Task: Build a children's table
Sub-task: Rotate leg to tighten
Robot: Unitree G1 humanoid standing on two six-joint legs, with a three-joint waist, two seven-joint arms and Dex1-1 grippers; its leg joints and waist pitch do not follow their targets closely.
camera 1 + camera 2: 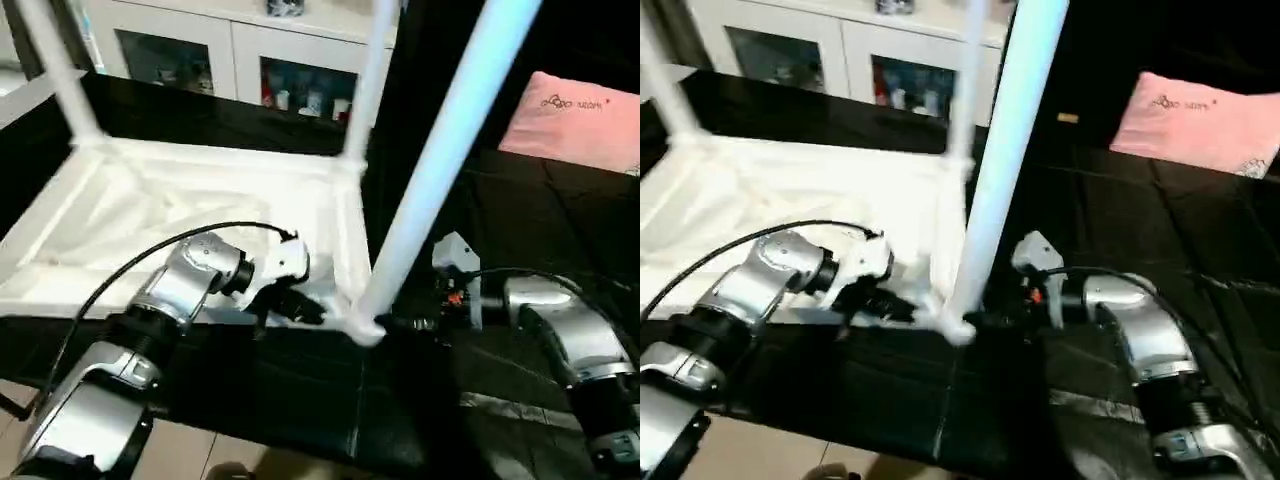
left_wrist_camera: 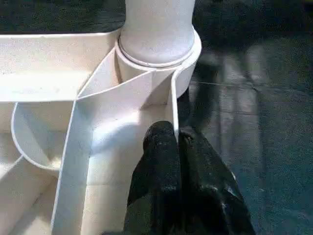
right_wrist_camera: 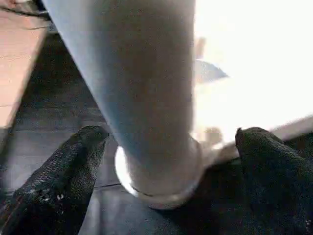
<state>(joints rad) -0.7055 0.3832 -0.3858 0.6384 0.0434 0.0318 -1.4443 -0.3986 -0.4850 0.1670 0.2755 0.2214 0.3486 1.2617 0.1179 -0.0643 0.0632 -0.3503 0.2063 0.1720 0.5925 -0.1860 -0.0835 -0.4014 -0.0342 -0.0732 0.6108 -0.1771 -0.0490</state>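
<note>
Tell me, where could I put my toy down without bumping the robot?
The black surface between the pink pillow and the near leg is bare. So is the black strip between the tabletop and the cabinet. The near corner socket is crowded: both hands meet there.

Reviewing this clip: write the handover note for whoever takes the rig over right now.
Left gripper: shut on the tabletop rim wall beside the near corner socket.
Right gripper: open, fingers either side of the near leg, not gripping.
Tabletop lies underside up on the black surface.
Done: three legs show standing in sockets, the near one and two far ones.
Left: the fourth corner can't be seen; check it, then turn the table upright.
</note>
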